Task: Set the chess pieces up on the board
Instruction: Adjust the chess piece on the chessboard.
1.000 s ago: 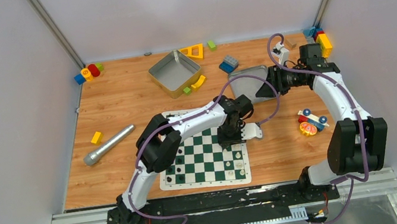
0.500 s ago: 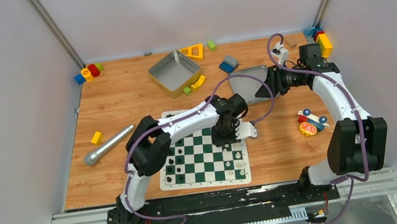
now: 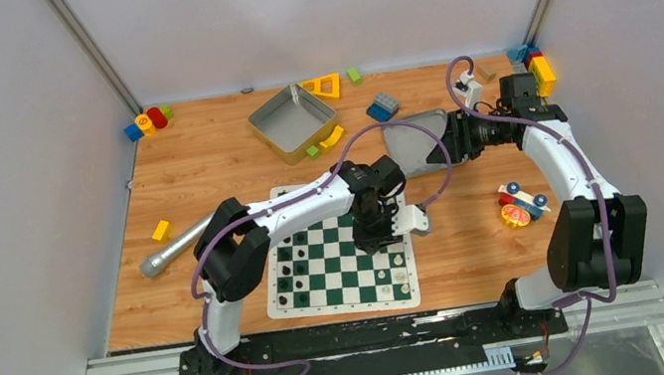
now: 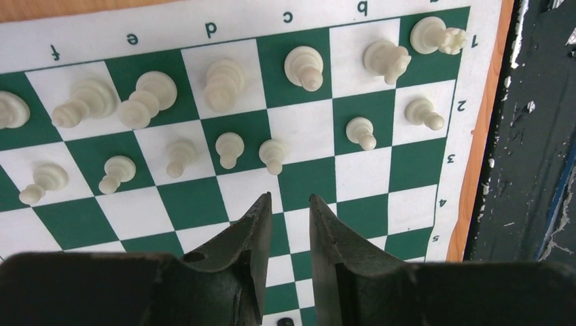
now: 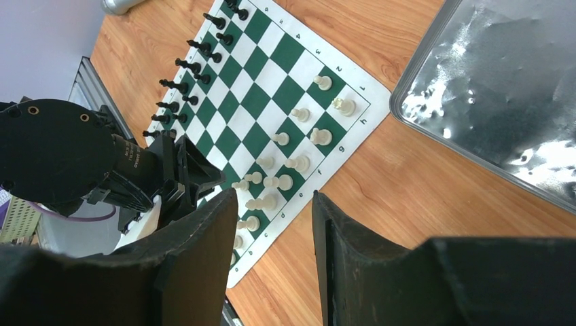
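The green-and-white board (image 3: 336, 269) lies at the near middle of the table. Black chess pieces (image 3: 288, 275) stand along its left side and cream-white pieces (image 3: 400, 275) along its right side. My left gripper (image 3: 378, 230) hovers over the board's right part, open and empty. In the left wrist view its tips (image 4: 290, 198) are just short of a row of white pawns (image 4: 274, 155), touching none. My right gripper (image 3: 449, 143) is open and empty over the flat grey tray (image 3: 412, 145). In its view (image 5: 275, 197) the board (image 5: 272, 75) lies below.
A square metal tin (image 3: 292, 118) stands at the back centre. A silver cylinder (image 3: 181, 244) lies left of the board. A toy car (image 3: 520, 206) sits at the right. Coloured blocks lie at the back corners (image 3: 147, 122) (image 3: 535, 65).
My left gripper has moved a little left over the board and its elbow has swung left. The right arm has not moved.
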Action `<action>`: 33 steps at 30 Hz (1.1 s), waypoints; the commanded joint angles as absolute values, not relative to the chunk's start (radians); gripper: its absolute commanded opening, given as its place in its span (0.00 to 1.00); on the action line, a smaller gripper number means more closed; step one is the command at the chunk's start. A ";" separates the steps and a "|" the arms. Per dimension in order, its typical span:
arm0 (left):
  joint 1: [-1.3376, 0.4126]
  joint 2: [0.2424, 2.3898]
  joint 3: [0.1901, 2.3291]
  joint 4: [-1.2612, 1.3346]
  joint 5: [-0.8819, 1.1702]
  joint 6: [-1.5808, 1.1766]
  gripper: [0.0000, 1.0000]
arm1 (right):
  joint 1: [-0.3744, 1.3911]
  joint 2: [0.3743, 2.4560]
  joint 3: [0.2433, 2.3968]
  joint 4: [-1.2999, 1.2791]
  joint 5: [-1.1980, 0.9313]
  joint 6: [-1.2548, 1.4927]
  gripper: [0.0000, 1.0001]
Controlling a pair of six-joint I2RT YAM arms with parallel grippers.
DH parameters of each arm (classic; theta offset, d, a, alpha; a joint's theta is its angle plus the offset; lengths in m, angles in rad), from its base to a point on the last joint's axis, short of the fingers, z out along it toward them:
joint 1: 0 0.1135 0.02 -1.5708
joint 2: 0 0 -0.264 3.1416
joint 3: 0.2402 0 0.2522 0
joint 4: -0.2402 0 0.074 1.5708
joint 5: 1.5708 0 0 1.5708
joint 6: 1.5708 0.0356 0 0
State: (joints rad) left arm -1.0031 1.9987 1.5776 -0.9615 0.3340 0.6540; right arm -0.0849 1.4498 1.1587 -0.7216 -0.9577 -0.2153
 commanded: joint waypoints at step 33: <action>-1.004 2.062 1.575 -0.891 0.382 0.710 0.36 | -0.090 1.454 1.166 -0.728 -1.016 -0.245 0.45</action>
State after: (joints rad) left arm -1.0031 2.0518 1.5730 -0.9073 0.3649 0.7017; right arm -0.0853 1.4532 1.1587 -0.7292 -0.9791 -0.2195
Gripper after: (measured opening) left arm 0.357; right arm 0.454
